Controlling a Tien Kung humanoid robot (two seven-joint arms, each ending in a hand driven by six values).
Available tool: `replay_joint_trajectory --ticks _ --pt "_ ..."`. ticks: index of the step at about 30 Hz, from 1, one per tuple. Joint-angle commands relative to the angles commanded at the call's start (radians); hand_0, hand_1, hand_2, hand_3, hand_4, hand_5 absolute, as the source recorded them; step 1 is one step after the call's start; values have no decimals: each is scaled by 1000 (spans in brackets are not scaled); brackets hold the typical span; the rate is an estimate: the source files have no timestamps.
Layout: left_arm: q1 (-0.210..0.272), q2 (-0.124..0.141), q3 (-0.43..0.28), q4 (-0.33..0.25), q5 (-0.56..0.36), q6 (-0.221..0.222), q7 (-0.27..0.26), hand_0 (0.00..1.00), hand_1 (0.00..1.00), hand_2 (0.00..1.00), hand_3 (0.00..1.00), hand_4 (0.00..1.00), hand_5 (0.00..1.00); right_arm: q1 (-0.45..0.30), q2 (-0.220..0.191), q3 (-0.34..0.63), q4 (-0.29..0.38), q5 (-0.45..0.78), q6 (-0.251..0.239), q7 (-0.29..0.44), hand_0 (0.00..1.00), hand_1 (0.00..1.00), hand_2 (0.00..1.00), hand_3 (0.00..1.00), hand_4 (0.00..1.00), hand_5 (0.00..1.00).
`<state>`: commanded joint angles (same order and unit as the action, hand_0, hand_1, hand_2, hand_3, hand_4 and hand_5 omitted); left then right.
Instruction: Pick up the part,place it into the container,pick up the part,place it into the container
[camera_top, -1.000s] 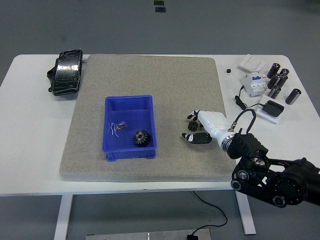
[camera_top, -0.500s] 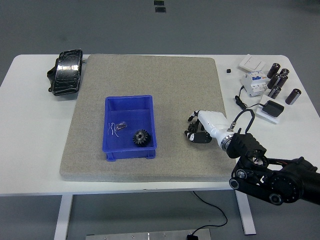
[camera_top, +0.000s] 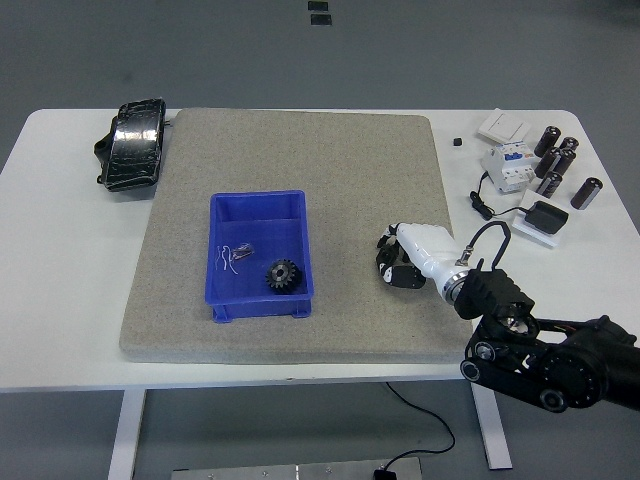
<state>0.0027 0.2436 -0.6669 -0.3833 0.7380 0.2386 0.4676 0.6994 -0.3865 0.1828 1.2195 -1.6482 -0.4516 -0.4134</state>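
Since a second ago, the fingers of the right hand (camera_top: 398, 262) have been drawn in from a spread pose and are now curled tightly over the mat (camera_top: 330, 170); whether a part is gripped inside cannot be told. One toothed black gear (camera_top: 282, 274) and a small wired part (camera_top: 236, 253) are seen lying in the blue plastic bin (camera_top: 258, 207). The coarse, felt-like grey mat is laid on the smooth white table (camera_top: 60, 250). No legible writing is seen.
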Motion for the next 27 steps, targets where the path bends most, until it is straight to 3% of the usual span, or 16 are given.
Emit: replay_joint_trajectory --ticks 12,16,23,24,27 --pt "1 -1 0 -1 -8 4 -3 677 662 605 550 636 459 -4 -10 13 22 -23 -6 2 371 459 347 403 294 43" --pt "2 -2 -1 -3 -4 5 1 677 662 605 550 636 459 1 -23 50 77 -47 -13 -6 371 459 347 403 294 43" --pt "4 -4 -5 -3 5 2 8 677 663 603 550 638 454 47 -23 90 230 -201 -10 -68 386 461 354 419 308 30" --pt "5 -4 -6 -3 7 1 9 676 663 607 551 650 484 57 -15 88 249 -218 -12 -71 460 523 492 511 395 2" --pt "6 -3 -7 -3 9 -1 11 676 663 607 551 650 484 83 16 76 292 -240 -20 -70 460 523 492 511 395 2"
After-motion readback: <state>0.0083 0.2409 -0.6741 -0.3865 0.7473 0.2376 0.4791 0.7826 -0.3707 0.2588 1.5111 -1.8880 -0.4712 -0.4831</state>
